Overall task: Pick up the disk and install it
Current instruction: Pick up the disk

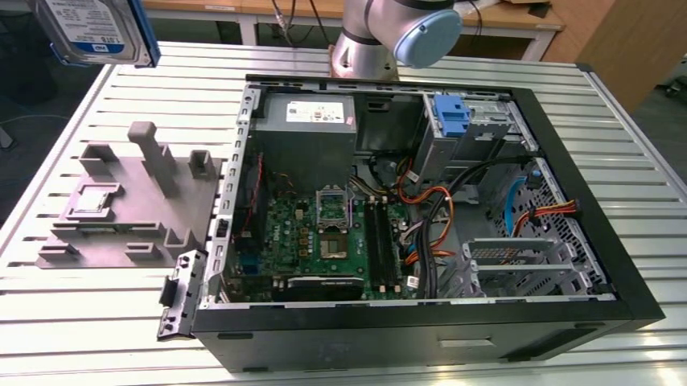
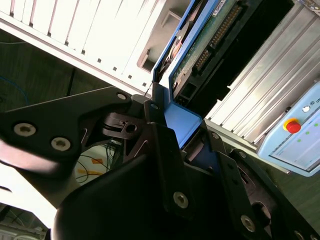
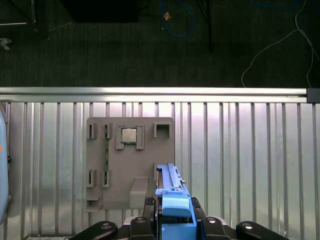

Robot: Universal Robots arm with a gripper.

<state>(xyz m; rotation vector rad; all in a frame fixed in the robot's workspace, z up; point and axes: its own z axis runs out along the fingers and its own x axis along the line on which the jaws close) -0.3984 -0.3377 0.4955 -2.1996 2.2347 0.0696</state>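
Currently the gripper (image 3: pixel 173 223) is pinching the disk (image 1: pixel 92 29) by its blue carrier, edge-on in the first wrist view. The disk hangs high above the slatted table (image 1: pixel 86 326), roughly over the grey holder block (image 1: pixel 129 201). The open computer case (image 1: pixel 408 342) sits just beside the block, toward the exterior view's right.

Disk (image 1: pixel 95 30) high above grey holder block (image 1: pixel 118 217), open air around it, cables (image 1: pixel 427 211) crowding drive bay (image 1: pixel 488 133)
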